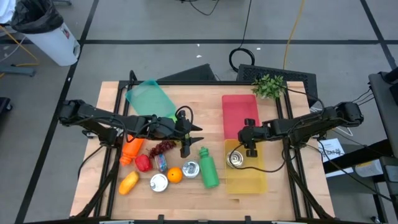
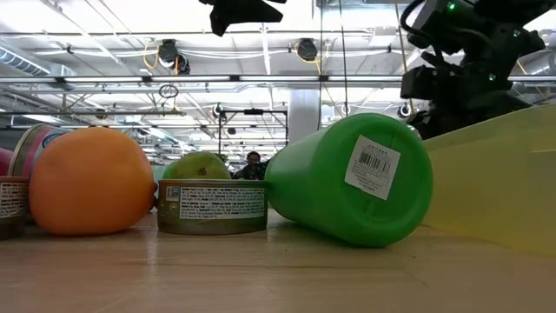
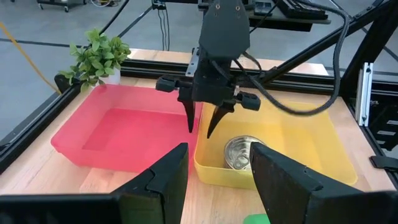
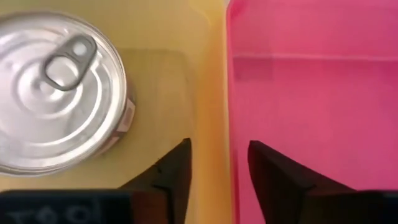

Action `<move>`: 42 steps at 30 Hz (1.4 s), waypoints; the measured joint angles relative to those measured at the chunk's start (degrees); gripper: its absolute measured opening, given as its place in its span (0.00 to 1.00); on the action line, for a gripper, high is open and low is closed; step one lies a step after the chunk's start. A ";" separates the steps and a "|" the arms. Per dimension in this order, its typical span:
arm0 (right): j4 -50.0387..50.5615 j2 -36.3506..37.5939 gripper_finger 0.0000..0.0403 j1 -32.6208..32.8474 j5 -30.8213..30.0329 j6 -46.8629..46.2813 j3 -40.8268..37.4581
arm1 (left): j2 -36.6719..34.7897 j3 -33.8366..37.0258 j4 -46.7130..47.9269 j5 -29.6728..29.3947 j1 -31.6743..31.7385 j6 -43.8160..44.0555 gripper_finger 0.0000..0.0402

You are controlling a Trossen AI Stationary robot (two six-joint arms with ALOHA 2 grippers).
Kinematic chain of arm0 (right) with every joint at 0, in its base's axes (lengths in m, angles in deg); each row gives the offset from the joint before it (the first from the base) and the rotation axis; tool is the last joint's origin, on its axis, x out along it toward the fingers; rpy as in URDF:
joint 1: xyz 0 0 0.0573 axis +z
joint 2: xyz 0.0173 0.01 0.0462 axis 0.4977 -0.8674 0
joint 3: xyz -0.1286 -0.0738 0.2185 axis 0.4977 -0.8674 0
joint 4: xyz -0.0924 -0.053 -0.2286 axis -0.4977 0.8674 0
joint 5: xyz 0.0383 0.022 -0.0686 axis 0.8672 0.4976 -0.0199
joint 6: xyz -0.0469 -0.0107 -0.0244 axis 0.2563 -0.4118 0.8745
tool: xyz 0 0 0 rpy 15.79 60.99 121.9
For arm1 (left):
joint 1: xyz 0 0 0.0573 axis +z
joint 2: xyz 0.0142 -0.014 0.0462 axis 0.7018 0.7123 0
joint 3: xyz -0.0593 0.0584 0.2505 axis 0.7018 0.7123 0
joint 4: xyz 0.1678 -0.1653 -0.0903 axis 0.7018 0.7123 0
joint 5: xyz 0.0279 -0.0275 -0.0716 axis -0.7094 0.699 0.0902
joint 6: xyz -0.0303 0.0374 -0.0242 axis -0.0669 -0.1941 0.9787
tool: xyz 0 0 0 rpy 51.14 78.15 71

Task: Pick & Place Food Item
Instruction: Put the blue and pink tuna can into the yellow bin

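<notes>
Left gripper hovers over mid-table, fingers partly apart, holding nothing; grapes just beside it, green bottle and orange near, on its operator side. Right gripper is above the yellow bin by the wall shared with the red bin, fingers parted, empty. Silver can stands upright in the yellow bin, just beside its fingertips, not touching.

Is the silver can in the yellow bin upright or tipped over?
Upright. The can shows its pull-tab lid facing up on the yellow bin floor, beside the right tool, which holds nothing.
</notes>
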 joint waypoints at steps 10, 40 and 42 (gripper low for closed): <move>4.83 17.62 0.50 0.07 6.92 -5.60 1.31 | -4.56 0.00 12.22 0.65 -3.14 6.84 0.45; -18.44 30.13 0.51 7.56 10.40 8.90 -5.40 | -1.44 -1.10 41.72 12.00 -25.00 74.41 0.45; -18.58 30.13 0.51 7.56 10.43 9.03 -5.40 | -0.61 -1.11 41.70 7.19 -25.89 72.63 0.45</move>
